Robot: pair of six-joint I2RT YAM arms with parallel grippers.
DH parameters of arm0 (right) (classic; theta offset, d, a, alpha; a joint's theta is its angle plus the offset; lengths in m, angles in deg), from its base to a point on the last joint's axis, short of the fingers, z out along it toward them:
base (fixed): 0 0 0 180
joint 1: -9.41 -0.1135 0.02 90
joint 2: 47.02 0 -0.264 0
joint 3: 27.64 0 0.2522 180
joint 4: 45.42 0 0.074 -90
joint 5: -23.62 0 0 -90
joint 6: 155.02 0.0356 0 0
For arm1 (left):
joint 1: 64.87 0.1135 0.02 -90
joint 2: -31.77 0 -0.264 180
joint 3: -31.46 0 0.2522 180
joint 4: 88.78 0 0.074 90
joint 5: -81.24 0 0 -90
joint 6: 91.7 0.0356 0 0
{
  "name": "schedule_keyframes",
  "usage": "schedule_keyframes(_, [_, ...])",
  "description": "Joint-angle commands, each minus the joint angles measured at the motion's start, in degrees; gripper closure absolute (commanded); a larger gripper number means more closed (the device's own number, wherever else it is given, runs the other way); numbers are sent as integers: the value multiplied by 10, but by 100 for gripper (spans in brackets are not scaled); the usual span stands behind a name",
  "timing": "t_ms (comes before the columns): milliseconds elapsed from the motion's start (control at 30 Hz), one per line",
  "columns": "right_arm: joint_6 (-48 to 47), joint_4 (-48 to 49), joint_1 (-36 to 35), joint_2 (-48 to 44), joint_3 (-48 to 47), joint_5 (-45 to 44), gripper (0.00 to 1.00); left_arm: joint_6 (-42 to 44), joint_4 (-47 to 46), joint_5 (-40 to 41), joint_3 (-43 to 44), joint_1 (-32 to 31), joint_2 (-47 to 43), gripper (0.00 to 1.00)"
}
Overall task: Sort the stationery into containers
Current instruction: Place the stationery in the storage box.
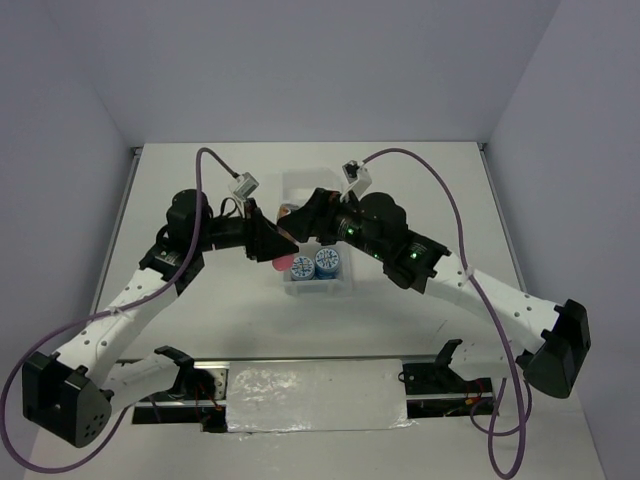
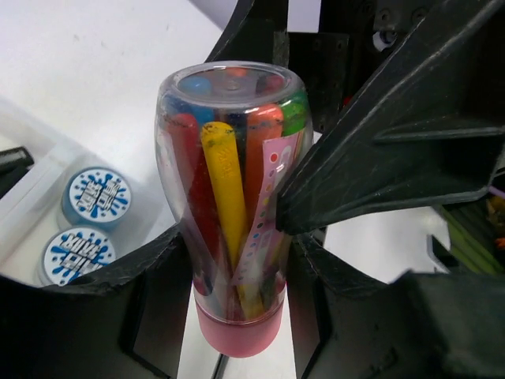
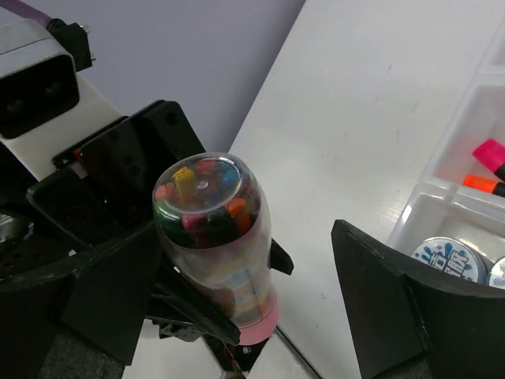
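Left claw [image 2: 237, 268] pinching clear cylindrical tube with pink cap [image 2: 233, 181], tube packed with coloured crayons [image 2: 225, 174], cap end down. Tube held over white table [image 1: 430, 200], just beside near-left corner of tray. Right claw [image 3: 245, 237] spread wide, fingers flanking same tube; contact unclear. Clear plastic compartment tray [image 3: 442, 201]: two round blue-and-white patterned tubs [image 2: 96, 195] side by side in near compartment; pink-capped marker [image 3: 489, 152] and orange-capped marker [image 3: 483, 184] in next compartment.

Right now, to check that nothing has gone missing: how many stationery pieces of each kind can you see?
Patterned tubs: 2
Markers: 2 in view (pink cap, orange cap)
Tube of crayons: 1
Total: 5
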State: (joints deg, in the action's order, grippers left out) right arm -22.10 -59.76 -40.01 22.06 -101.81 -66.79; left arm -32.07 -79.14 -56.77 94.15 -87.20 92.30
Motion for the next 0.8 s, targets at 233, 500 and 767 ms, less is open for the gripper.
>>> schedule_keyframes(233, [-1,72,-18,12,-12,-16,44,-83,-178,-52,-12,-11,-17,100])
schedule_keyframes(500, [9,134,-18,30,-3,39,100,-69,-150,-20,-1,-11,-4,85])
schedule_keyframes(767, [-3,162,-18,-1,27,-13,100,-64,-107,24,3,-11,10,1])
